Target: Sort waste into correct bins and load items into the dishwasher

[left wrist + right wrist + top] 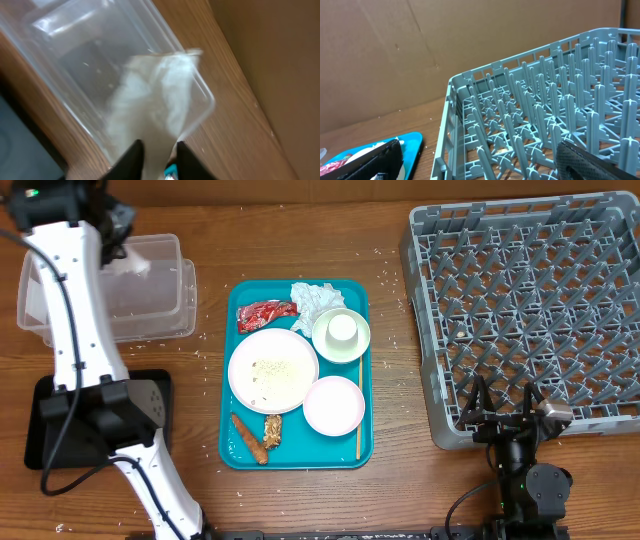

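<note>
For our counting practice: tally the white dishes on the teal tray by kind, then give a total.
Plate: 1
Bowls: 2
Cup: 1
Total: 4

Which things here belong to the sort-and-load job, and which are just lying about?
Job: napkin, red wrapper, carrot stick, brown chunk, plate, pale bowl, pink bowl, cup, clear tub, black tray, dish rack.
Lying about: teal tray, cardboard wall.

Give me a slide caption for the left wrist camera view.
Left jaws slightly parted above the clear tub, a blurred white napkin just below them.
</note>
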Robot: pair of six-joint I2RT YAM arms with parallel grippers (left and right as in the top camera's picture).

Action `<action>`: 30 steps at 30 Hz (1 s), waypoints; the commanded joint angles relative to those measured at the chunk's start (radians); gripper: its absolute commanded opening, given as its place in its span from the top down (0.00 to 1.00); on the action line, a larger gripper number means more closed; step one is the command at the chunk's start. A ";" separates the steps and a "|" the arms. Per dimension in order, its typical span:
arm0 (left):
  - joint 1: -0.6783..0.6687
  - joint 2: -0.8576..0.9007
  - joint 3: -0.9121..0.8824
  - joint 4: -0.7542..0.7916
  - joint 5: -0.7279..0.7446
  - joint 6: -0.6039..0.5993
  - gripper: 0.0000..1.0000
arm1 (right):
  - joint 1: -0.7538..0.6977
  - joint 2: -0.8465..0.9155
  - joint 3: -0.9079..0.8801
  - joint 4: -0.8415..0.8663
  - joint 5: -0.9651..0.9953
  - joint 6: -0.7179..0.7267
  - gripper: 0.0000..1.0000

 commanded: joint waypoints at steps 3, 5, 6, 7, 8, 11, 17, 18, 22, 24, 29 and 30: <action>0.045 -0.032 -0.003 0.003 0.005 0.010 0.22 | -0.001 -0.010 -0.010 0.006 0.005 -0.002 0.00; 0.048 -0.032 -0.002 0.000 0.034 0.011 0.16 | -0.001 -0.010 -0.010 0.006 0.005 -0.002 0.00; 0.048 -0.032 -0.003 -0.004 0.056 0.011 0.09 | -0.001 -0.010 -0.010 0.006 0.005 -0.002 0.00; 0.048 -0.032 -0.002 -0.009 0.082 0.011 0.04 | -0.001 -0.010 -0.010 0.006 0.005 -0.002 0.00; 0.047 -0.032 -0.002 -0.016 0.119 0.012 0.02 | -0.001 -0.010 -0.010 0.006 0.005 -0.002 0.00; 0.037 -0.032 -0.003 -0.041 0.294 0.074 0.00 | -0.001 -0.010 -0.010 0.006 0.005 -0.002 0.00; -0.035 -0.032 -0.003 -0.078 0.491 0.276 0.01 | -0.001 -0.010 -0.010 0.006 0.005 -0.002 0.00; -0.058 -0.032 -0.003 -0.087 0.490 0.298 0.00 | -0.001 -0.010 -0.010 0.006 0.005 -0.002 0.00; -0.156 -0.032 -0.003 -0.095 0.452 0.339 0.01 | -0.001 -0.010 -0.010 0.006 0.005 -0.002 0.00; -0.213 -0.032 -0.003 -0.090 0.380 0.334 0.05 | -0.001 -0.010 -0.010 0.006 0.005 -0.002 0.00; -0.370 -0.016 -0.003 -0.080 0.151 0.186 0.14 | -0.001 -0.010 -0.010 0.006 0.005 -0.002 0.00; -0.391 -0.010 -0.003 -0.070 0.145 0.177 0.14 | -0.001 -0.010 -0.010 0.006 0.005 -0.002 0.00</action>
